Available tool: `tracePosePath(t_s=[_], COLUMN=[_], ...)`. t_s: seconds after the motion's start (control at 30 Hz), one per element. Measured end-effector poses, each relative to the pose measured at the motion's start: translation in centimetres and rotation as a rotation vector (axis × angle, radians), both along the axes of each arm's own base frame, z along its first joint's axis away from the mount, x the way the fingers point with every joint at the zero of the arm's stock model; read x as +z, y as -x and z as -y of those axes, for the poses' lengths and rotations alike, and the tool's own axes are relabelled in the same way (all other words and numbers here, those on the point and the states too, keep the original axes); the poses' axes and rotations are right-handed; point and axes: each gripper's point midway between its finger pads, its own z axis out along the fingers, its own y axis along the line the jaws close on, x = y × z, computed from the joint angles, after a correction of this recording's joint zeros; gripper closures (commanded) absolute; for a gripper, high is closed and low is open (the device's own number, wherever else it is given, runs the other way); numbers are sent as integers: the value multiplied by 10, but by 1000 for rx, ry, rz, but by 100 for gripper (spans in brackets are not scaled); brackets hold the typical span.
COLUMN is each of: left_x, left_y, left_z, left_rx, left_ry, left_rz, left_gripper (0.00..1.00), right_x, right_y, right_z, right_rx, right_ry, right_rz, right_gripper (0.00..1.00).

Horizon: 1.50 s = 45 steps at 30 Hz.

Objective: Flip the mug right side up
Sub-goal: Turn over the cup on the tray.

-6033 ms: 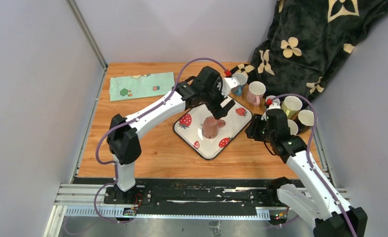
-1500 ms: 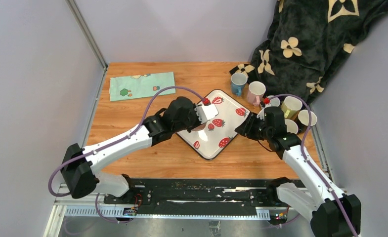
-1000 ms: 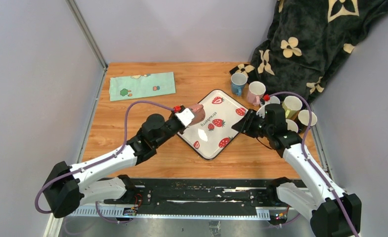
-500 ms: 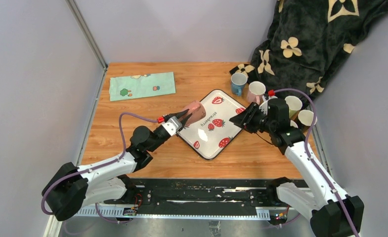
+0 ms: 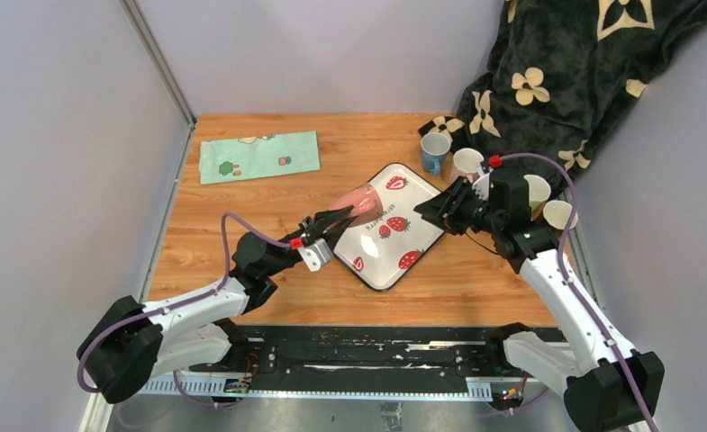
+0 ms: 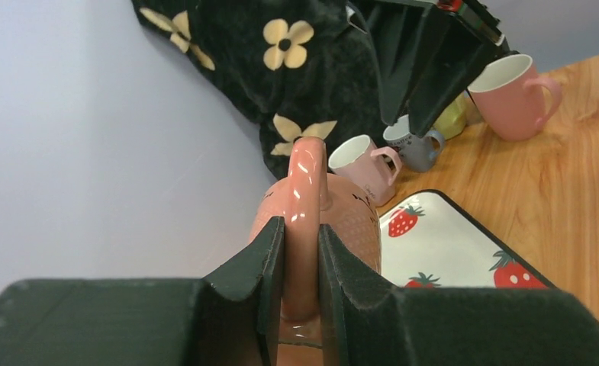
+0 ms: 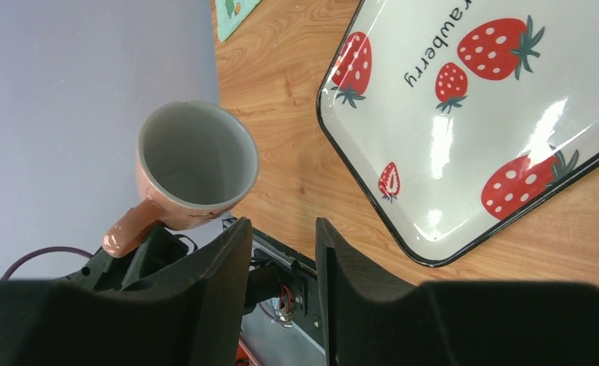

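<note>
the left arm (image 5: 187,306) and the right arm (image 5: 566,301) are white tubular shells joined by chunky black housings; a thin purple cable (image 5: 226,243) loops loosely beside each; a small red cap (image 5: 295,243) marks each wrist; the left gripper (image 5: 339,216) and right gripper (image 5: 421,205) have matte black angular fingers
</note>
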Motion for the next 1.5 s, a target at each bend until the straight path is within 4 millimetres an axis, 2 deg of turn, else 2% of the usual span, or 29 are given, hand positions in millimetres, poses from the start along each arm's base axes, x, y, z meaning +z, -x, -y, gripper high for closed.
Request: tracePosePath(t_s=[0.37,0.73,0.87,1.1,1.5], left_x=[3,-18,-17,-14,-24], left_y=[6,-4,-7,-9,-10], left_z=[17,30,33,37,43], left_rx=[-75,-103,-103,-109,-140], left_ry=[-191,-321,-329,-334,-356], left_rz=[217,265,278,297,295], left_gripper=[100,100,100,100,100], right_x=[24,51,50,29,27], right_y=[6,7,8,13,14], right_z=[-11,-28,-30,-34,-52], right_rx=[45,71,67,56,69], right_ry=[-83,-280,-316,-350,-393], right_rz=[-23,-101,-136,-241,-305], right_gripper=[58,52,49,44,46])
